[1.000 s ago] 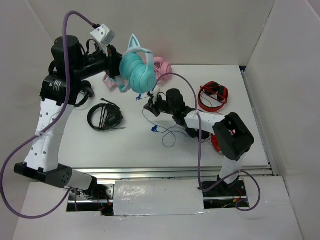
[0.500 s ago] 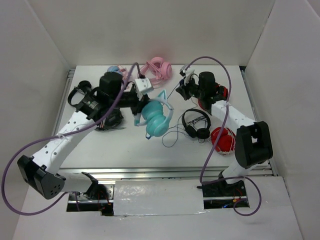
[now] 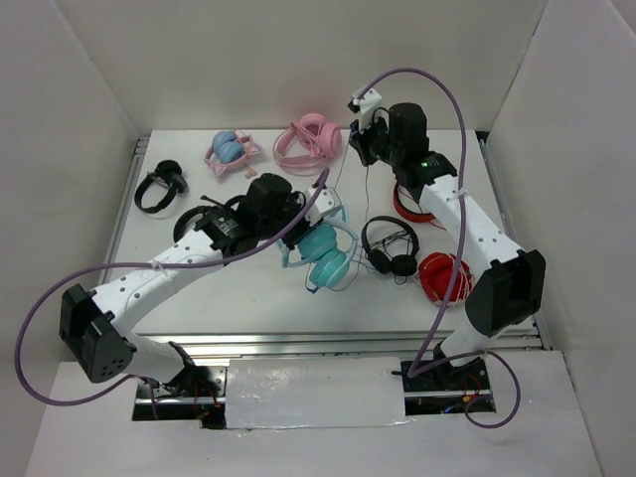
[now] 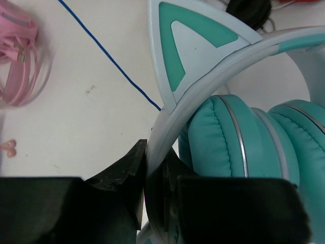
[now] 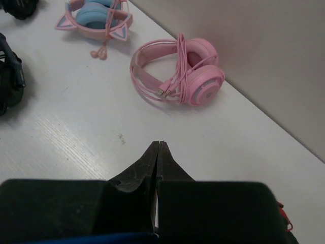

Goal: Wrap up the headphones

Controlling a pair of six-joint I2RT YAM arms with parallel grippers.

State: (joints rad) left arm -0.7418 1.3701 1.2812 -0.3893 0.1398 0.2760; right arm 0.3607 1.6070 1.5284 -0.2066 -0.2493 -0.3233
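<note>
The teal cat-ear headphones (image 3: 328, 254) hang over the table's middle, just left of a black pair. My left gripper (image 3: 295, 225) is shut on their pale headband (image 4: 203, 86), beside a cat ear; the teal cups (image 4: 238, 137) fill the right of the left wrist view. The thin dark blue cable (image 4: 109, 58) runs across the white table there, and in the top view it rises as a thin line (image 3: 338, 181) toward my right gripper (image 3: 357, 139). That gripper is raised near the back wall with its jaws pressed together (image 5: 159, 152); a blue strip shows at its base.
An all-pink pair (image 3: 310, 139) (image 5: 188, 71) and a pink-and-blue cat-ear pair (image 3: 231, 151) (image 5: 96, 15) lie at the back. Black headphones lie at centre right (image 3: 390, 246), at far left (image 3: 159, 186) and under my left arm (image 3: 209, 229). Red pairs (image 3: 415, 207) (image 3: 443, 278) lie at right.
My left arm has brought the teal headphones down and to the right, over the table's middle. My right gripper has moved up and back toward the far wall.
</note>
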